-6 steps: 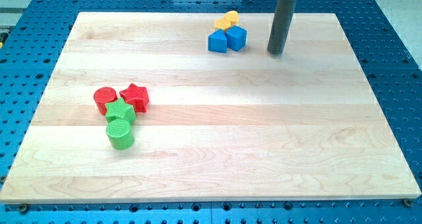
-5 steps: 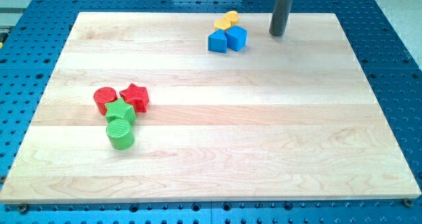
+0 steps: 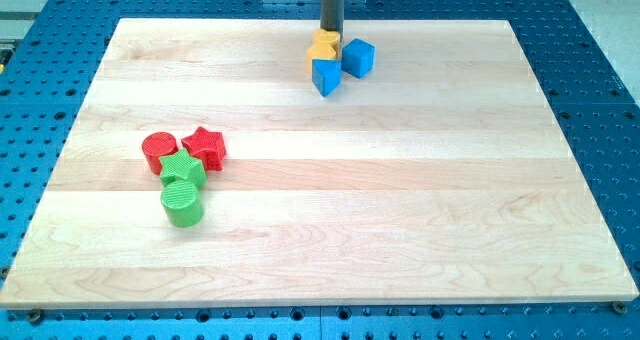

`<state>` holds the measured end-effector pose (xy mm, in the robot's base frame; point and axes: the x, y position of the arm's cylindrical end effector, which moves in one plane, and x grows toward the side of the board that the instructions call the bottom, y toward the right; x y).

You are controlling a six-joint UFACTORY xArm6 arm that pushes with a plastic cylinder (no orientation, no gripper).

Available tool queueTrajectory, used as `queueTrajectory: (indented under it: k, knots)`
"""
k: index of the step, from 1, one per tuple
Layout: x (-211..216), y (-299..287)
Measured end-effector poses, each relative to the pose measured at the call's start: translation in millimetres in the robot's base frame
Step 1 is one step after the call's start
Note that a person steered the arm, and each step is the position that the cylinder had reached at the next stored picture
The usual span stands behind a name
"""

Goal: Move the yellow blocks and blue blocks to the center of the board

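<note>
Blocks sit in two clusters on the pale wooden board (image 3: pixel 400 230), which rests on a blue perforated table (image 3: pixel 600 40). Near the view's top edge, just left of the middle, my tip (image 3: pixel 331 32) stands at the top side of a yellow block (image 3: pixel 322 47), touching it or very nearly so; the rod ends bare, with no jaws to spread or press together. Two yellow blocks can be made out, one just below the other. Directly below them lies a blue triangular block (image 3: pixel 326 76), touching the lower one, and just to the view's right sits a blue cube (image 3: pixel 357 57). All four lie well above the board's centre. Far off at the view's left, a red cylinder (image 3: pixel 159 150), a red star block (image 3: pixel 205 145), a green star block (image 3: pixel 184 168) and a green cylinder (image 3: pixel 182 202) huddle together.
</note>
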<state>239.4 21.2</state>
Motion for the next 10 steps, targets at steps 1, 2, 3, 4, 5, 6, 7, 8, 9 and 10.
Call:
queueTrajectory:
  k: [1,2,3,4,5,6,7,8,9,10]
  knots:
    - [16,-7]
    - [25,-16]
    - [-16,28]
    - [4,66]
    - [30,58]
    - [43,33]
    - [67,57]
    - [85,68]
    - [85,66]
    - [85,63]
